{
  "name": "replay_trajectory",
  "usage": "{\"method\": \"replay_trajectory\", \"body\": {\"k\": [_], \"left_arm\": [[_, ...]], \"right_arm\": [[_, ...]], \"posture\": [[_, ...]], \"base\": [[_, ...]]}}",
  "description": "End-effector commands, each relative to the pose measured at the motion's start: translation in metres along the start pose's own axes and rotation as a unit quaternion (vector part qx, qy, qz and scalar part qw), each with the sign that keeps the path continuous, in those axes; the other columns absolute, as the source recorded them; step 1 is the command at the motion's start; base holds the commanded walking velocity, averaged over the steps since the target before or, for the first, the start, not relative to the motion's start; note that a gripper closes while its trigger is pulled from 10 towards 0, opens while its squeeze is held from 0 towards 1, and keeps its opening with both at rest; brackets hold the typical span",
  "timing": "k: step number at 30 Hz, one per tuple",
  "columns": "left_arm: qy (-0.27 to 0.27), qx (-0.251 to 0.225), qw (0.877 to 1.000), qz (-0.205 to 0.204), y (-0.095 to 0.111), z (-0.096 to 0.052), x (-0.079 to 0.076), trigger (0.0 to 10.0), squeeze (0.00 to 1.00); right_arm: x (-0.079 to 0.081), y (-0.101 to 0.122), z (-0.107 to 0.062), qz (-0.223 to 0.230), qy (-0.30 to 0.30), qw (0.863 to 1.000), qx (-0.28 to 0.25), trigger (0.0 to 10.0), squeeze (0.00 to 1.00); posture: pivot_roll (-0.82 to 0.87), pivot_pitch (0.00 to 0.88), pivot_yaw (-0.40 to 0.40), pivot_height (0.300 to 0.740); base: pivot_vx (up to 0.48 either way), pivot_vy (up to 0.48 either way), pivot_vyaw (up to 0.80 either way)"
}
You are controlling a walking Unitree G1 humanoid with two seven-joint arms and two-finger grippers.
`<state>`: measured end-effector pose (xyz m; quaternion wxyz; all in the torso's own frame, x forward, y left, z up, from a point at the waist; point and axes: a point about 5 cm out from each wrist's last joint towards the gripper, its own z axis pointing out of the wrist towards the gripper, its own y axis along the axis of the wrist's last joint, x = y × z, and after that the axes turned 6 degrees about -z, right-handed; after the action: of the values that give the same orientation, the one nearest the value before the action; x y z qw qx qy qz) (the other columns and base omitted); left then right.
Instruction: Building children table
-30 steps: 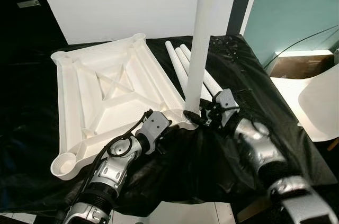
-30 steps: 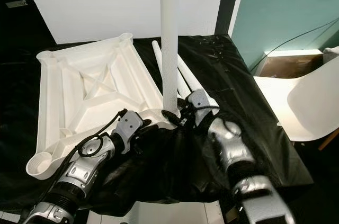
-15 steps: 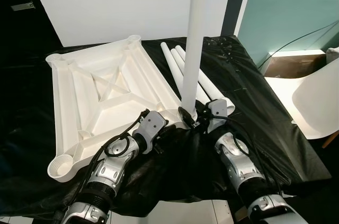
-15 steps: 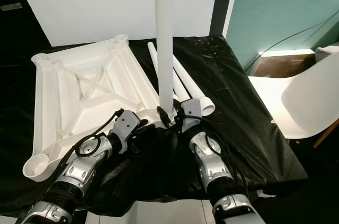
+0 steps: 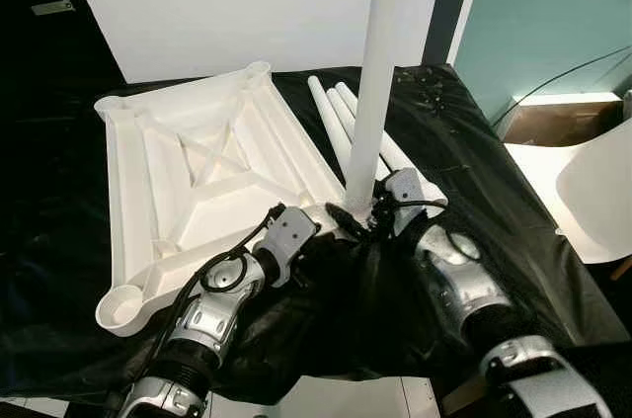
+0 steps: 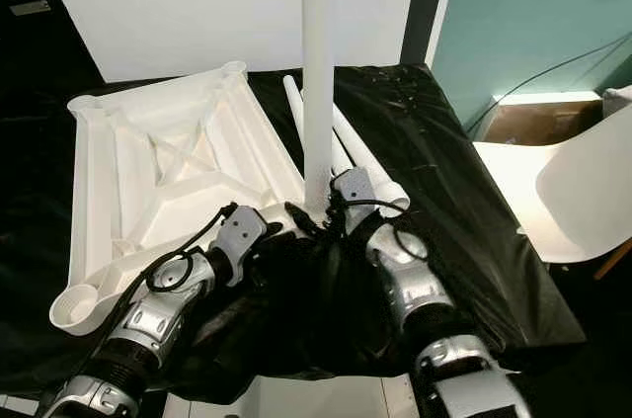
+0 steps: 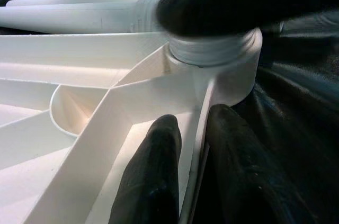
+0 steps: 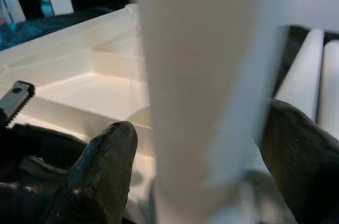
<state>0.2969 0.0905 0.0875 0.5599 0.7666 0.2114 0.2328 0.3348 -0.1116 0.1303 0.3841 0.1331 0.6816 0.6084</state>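
The white table leg stood upright between the two fingers of my right gripper, its threaded foot seated in the near corner socket of the upturned white tabletop. In the right wrist view my black fingers sat on either side of the leg, spread around it; I could not tell whether they pressed on it. Just beside that gripper, on its left, my left gripper was clamped on the thin white rim of the tabletop right below the socket, one finger on each side of the rim wall. Beyond my right gripper, on the far side of the upright leg, three more white legs lay side by side on the black sheet that covered the work surface, touching one another. The tabletop stretched away from my left gripper, its ribbed underside up. Well off to my right stood a white chair.
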Motion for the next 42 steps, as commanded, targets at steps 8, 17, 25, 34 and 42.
{"method": "replay_trajectory", "body": {"k": [8,17,25,34,42], "left_arm": [[-0.035,0.059,0.997,-0.031,-0.029,-0.001,-0.016,10.0,0.0],[-0.031,0.058,0.997,-0.034,-0.03,-0.002,-0.016,10.0,0.0],[-0.032,0.059,0.997,-0.029,-0.029,0.0,-0.015,10.0,0.0],[-0.027,0.064,0.997,-0.027,-0.031,-0.006,-0.012,10.0,0.0],[-0.024,0.062,0.997,-0.029,-0.031,-0.005,-0.013,10.0,0.0]], "right_arm": [[-0.008,-0.001,-0.003,-0.009,0.077,0.997,0.03,0.0,0.0],[0.009,-0.006,-0.002,0.031,0.041,0.999,0.012,0.0,0.0],[0.036,-0.019,0.001,0.095,-0.163,0.982,0.012,0.0,0.0],[0.039,-0.013,0.011,0.1,-0.159,0.982,0.001,10.0,0.0],[0.026,-0.013,0.008,0.07,-0.166,0.983,0.015,10.0,0.0]], "posture": [[0.01,0.0,-0.001,0.74],[0.02,0.0,-0.006,0.74],[0.03,0.0,-0.009,0.74],[0.04,0.0,-0.009,0.74],[0.04,0.0,-0.011,0.74]], "base": [[0.0,0.0,0.0],[0.0,0.0,0.0],[0.0,0.0,0.0],[0.0,0.0,0.0],[0.0,0.0,0.0]]}}
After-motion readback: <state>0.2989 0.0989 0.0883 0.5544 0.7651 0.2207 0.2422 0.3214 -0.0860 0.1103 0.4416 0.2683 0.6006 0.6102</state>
